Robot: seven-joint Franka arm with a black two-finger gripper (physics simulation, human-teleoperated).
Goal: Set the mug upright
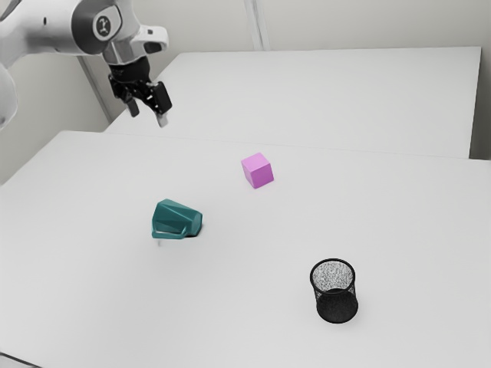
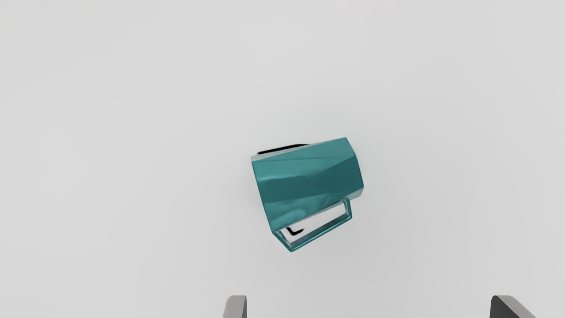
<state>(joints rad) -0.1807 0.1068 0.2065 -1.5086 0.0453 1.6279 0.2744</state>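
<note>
Jaws (image 1: 147,115) open | mug (image 1: 177,219) on its side | pink cube (image 1: 258,171) near | mesh cup (image 1: 337,305) farther, seemingly upright

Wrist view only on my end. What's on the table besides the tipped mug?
Observer: A magenta cube and a black mesh cup.

Operator: Which one is closer to the mug?

Observer: The cube. It lies toward the exterior view's right of the mug and farther back from that camera.

Operator: Mesh cup standing or tipped?

Observer: Standing, its open mouth up.
</note>
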